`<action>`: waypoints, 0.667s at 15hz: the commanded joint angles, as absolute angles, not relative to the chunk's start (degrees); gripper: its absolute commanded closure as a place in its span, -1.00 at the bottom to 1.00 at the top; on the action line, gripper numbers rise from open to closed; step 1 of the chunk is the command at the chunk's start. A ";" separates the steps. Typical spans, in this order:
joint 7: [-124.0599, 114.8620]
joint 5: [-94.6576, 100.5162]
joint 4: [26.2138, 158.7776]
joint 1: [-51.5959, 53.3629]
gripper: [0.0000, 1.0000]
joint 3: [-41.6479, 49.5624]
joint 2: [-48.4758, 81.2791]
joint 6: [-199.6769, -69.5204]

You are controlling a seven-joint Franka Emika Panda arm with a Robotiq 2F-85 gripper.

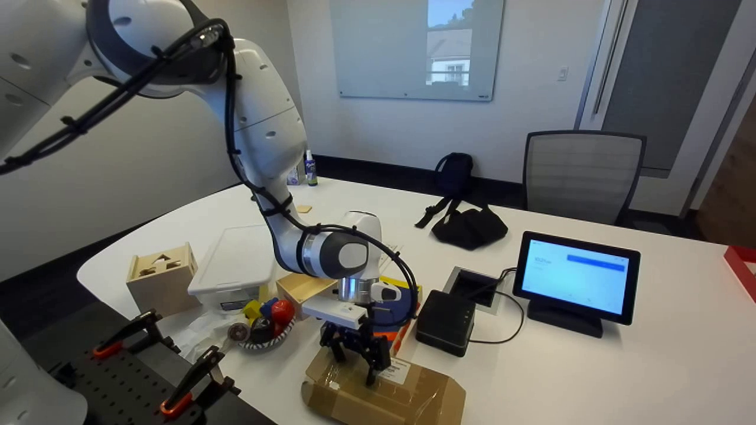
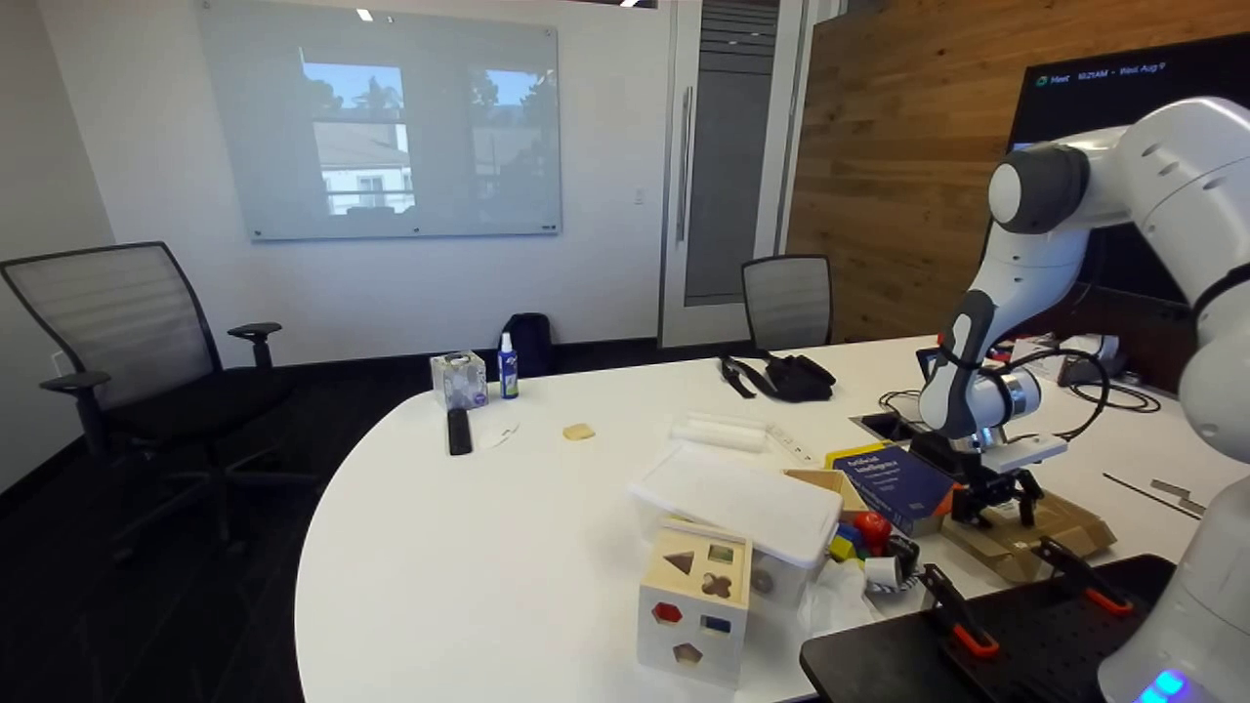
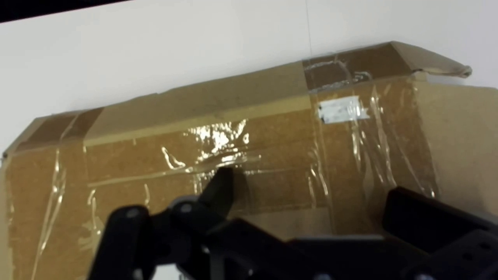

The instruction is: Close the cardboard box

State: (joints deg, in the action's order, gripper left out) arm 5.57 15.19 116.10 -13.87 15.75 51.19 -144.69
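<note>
Most of the closing appears to be done: the broad, taped panel (image 3: 272, 132) of the shallow, rectangular brown cardboard box (image 1: 396, 398) is laid roughly flat, but its narrow brown flaps (image 3: 218, 97) are left jutting outward, so tucking or pressing is probably needed. The box is set on the white, round-ended counter (image 2: 469, 547), near the edge where the white robot arm (image 1: 269, 118) is mounted. Over the panel the black, two-fingered end effector (image 3: 309, 186) is held with its fingers (image 3: 416, 217) well spread and nothing pinched; whether cardboard is touched cannot be told. In the wrist view, a creased flap corner (image 3: 432, 60) is revealed, while the rectangular blue-and-yellow book (image 2: 894, 478) beside the box is shown in both exterior views alone.
</note>
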 commanded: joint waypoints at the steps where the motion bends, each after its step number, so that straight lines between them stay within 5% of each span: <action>1: 6.15 13.80 114.96 -14.69 -1.00 14.39 52.76 -144.98; 10: 15.08 14.22 124.03 -14.78 -1.00 12.26 32.61 -137.19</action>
